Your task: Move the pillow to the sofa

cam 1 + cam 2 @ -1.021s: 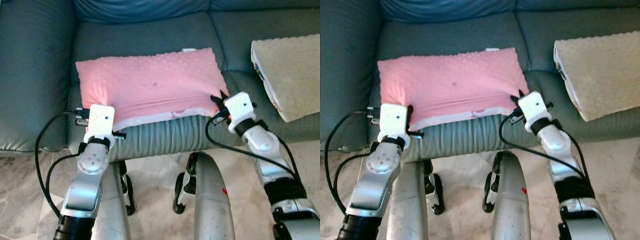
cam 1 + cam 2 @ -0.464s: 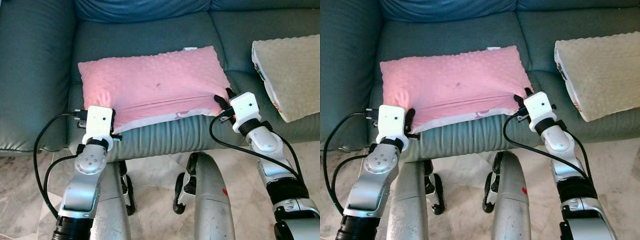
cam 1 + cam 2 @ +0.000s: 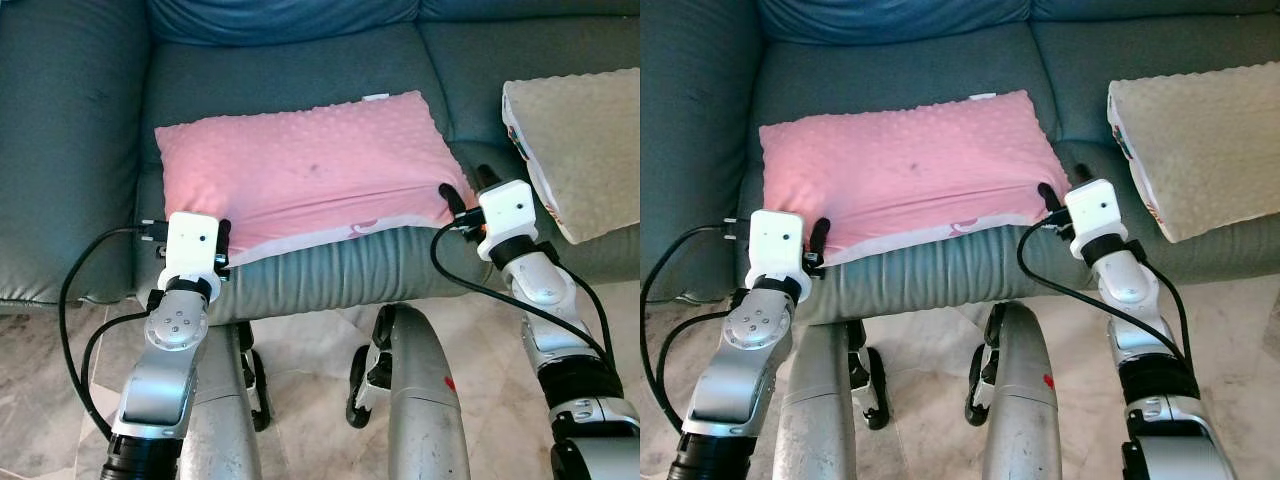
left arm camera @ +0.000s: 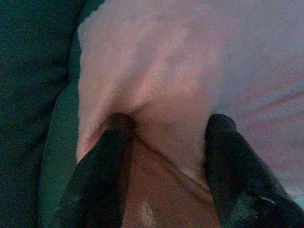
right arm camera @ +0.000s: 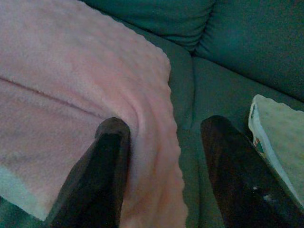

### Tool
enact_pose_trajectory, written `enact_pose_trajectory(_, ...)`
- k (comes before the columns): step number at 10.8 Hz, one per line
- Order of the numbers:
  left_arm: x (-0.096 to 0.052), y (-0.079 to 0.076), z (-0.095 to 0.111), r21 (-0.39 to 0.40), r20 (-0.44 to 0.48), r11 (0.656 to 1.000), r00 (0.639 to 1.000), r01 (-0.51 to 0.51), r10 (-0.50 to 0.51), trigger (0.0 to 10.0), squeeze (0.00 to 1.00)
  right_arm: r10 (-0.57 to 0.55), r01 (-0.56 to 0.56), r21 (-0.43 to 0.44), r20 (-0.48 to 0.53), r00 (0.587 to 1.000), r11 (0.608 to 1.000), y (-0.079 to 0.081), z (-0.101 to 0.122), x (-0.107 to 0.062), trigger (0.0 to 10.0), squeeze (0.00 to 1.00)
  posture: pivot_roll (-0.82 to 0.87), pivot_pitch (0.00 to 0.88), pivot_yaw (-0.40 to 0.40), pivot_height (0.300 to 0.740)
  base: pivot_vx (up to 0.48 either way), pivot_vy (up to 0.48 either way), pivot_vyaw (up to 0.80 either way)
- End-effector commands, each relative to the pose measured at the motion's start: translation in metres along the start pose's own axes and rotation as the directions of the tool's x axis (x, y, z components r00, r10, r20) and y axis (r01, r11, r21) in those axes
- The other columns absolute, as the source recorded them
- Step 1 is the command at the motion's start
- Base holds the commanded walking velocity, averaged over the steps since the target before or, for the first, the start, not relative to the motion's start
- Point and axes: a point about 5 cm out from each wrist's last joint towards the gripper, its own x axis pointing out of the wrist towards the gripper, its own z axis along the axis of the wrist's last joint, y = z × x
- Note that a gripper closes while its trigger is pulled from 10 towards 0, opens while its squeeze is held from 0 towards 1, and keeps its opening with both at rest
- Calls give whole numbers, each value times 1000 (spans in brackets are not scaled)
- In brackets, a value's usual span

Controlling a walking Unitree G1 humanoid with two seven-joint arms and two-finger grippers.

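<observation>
Pink and dimpled, the pillow (image 3: pixel 305 170) lies flat on the sofa (image 3: pixel 290 75) seat cushion, its long axis running left to right, with a beige pillow (image 3: pixel 585 140) well apart on the right. The left gripper (image 4: pixel 161 137) has its fingers spread around the near-left corner, fabric bulging between them. The right gripper (image 5: pixel 164 142) is open at the near-right corner, one finger over the pillow's edge, the other over bare seat. The pillow reaches between the fingers of both grippers, so pulling back towards the robot should free them.
</observation>
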Motion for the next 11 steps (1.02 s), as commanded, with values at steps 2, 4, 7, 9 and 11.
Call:
enact_pose_trajectory(2,-3,25,-14,47,-46,991,990,-129,131,10000,1000,-83,84,41,-37,996,996,-5,-10,-11,10000,1000,22,353,-13,598,0,0,0)
enact_pose_trajectory(4,0,30,-9,47,-12,987,988,-154,155,10000,1000,-65,65,78,-10,998,995,2,-8,-13,10000,1000,19,323,-17,598,0,0,0)
enact_pose_trajectory(7,6,36,-1,40,30,981,981,-190,189,10000,1000,-73,73,97,2,997,993,1,-5,-9,10000,1000,15,265,-17,598,0,0,0)
enact_pose_trajectory(9,5,32,-1,25,51,982,981,-188,187,10000,1000,-71,70,137,-1,997,988,10,-7,-14,10000,1000,19,222,-21,598,0,0,0)
enact_pose_trajectory(11,3,18,-6,16,59,991,990,-131,130,10000,1000,-44,44,183,-7,999,982,25,-11,-18,10000,1000,12,188,-23,598,0,0,0)
